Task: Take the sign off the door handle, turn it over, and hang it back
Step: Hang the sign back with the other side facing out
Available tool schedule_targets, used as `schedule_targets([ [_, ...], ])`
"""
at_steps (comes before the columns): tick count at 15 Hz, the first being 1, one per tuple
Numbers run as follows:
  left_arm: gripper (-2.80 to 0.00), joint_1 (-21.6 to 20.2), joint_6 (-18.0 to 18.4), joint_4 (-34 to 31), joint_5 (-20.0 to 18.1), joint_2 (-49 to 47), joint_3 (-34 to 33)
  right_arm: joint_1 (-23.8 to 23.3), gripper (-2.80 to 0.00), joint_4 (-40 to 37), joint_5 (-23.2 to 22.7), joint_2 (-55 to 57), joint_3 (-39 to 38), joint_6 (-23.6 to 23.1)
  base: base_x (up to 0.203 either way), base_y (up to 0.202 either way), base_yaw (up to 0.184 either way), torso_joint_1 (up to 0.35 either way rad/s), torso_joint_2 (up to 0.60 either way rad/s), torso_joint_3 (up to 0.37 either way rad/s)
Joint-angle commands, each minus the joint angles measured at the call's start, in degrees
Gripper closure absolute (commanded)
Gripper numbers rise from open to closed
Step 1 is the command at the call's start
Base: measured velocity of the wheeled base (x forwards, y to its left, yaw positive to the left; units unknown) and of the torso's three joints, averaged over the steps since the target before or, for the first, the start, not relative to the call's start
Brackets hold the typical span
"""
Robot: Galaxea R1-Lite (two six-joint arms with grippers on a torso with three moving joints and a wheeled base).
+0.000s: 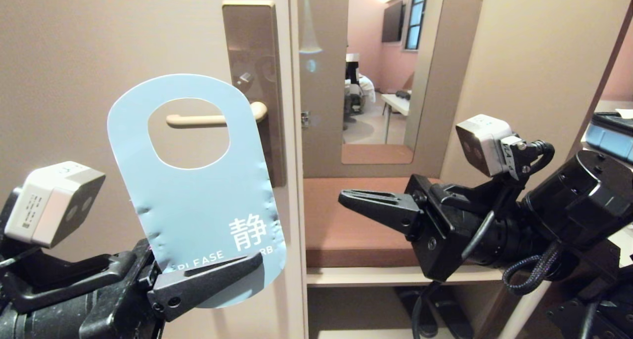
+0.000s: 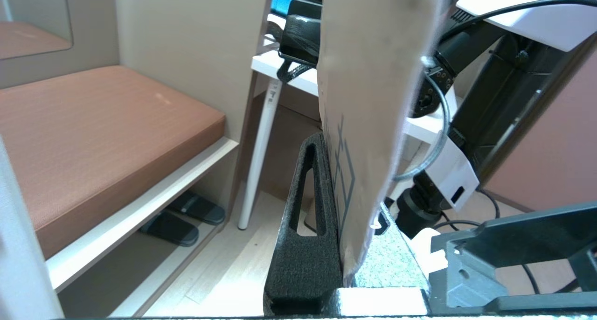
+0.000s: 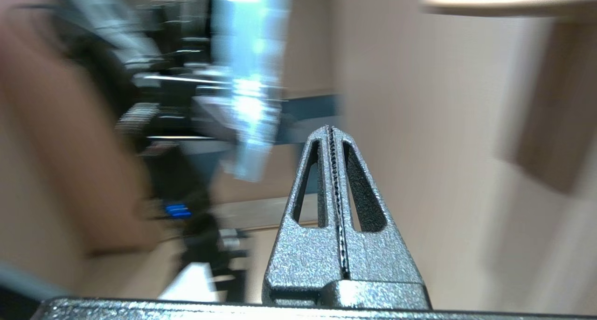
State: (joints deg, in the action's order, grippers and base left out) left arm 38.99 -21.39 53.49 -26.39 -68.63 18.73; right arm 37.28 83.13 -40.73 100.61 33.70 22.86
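While clamped: left end effector (image 1: 210, 279) gripping sign (image 1: 198, 195).

Dented matt card sign (image 1: 198, 195)

Legible text found on one item only: the sign (image 1: 198, 190), light blue face, head view.

- Large white Chinese character "静" on lower part of that face.
- Below it, white Latin caps line: "PLEASE" legible at left, "RB" at right end. Middle of line hidden behind a finger of the left hand (image 1: 212, 279); first letters partly cut off, so line not readable in full.
- Left wrist view: sign's pale reverse (image 2: 368, 100) carries dark line strokes near the clamped edge, seen at steep angle. Not readable.
- Small printed label on the camera housing (image 1: 37, 205) by left hand: too small to read.
- Right wrist view: blurred, no text readable.
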Motion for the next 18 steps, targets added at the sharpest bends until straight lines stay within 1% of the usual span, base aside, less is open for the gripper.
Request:
schedule_targets([
  [1, 0.0, -0.73, -0.14, 0.3, -0.15, 0.25, -0.18, -3.77, 0.0, 0.46, 2.1, 0.08, -2.24, -2.48, 0.0, 0.0, 0.0, 0.0, 0.0, 0.0],
  [2, 0.0, -1.13, -0.14, 0.3, -0.15, 0.34, -0.18, -4.85, 0.0, 0.43, 6.06, 0.16, -3.07, -4.6, 0.0, 0.0, 0.0, 0.0, 0.0, 0.0],
  [4, 0.0, -1.19, -0.06, 0.3, -0.15, 0.34, -0.01, -5.4, 0.0, 0.28, 15.56, -0.61, -4.5, -6.19, 0.0, 0.0, 0.0, 0.0, 0.0, 0.0],
  [5, 0.0, -1.19, -0.05, 0.3, -0.23, 0.34, 0.08, -6.66, 0.0, -0.05, 19.14, -1.44, -5.09, -6.53, 0.0, 0.0, 0.0, 0.0, 0.0, 0.0],
  [6, 0.0, -1.25, -0.05, 0.28, -0.17, 0.67, 0.09, -9.1, 0.0, -0.27, 20.67, -2.1, -6.1, -7.06, 0.0, 0.0, 0.0, 0.0, 0.0, 0.0],
  [9, 0.0, -1.37, -0.14, 0.18, -0.15, 1.97, -0.53, -18.01, 0.0, -0.12, 21.78, -4.34, -13.47, -10.59, 0.0, 0.0, 0.0, 0.0, 0.0, 0.0],
  [10, 0.0, -1.29, -0.14, 0.13, -0.15, 2.45, -0.53, -19.58, 0.0, -0.08, 21.86, -5.73, -16.19, -11.83, 0.0, 0.0, 0.0, 0.0, 0.0, 0.0],
  [12, 0.0, -1.35, -0.14, 0.13, -0.15, 3.26, -1.22, -21.97, 0.0, -0.19, 21.91, -10.04, -20.61, -12.85, 0.0, 0.0, 0.0, 0.0, 0.0, 0.0],
  [13, 0.0, -1.37, -0.14, 0.07, -0.19, 3.84, -1.79, -24.26, 0.0, -0.29, 21.92, -11.97, -22.53, -13.09, 0.0, 0.0, 0.0, 0.0, 0.0, 0.0],
  [15, 0.0, -1.37, -0.14, -1.26, -0.18, 5.9, -2.38, -30.38, 0.0, -1.01, 21.91, -16.3, -27.21, -14.4, 0.0, 0.0, 0.0, 0.0, 0.0, 0.0],
  [16, 0.0, -1.37, -0.14, -2.21, -0.15, 6.57, -2.62, -32.0, 0.0, -2.14, 21.84, -18.9, -30.23, -15.26, 0.0, 0.0, 0.0, 0.0, 0.0, 0.0],
  [17, 0.0, -1.37, -0.14, -2.25, -0.15, 6.76, -2.82, -32.63, 0.0, -3.49, 21.78, -21.3, -32.52, -15.93, 0.0, 0.0, 0.0, 0.0, 0.0, 0.0],
  [18, 0.0, -1.7, -0.14, -2.25, -0.15, 6.92, -2.82, -33.04, 0.0, -5.63, 21.85, -23.62, -33.27, -16.41, 0.0, 0.0, 0.0, 0.0, 0.0, 0.0],
])
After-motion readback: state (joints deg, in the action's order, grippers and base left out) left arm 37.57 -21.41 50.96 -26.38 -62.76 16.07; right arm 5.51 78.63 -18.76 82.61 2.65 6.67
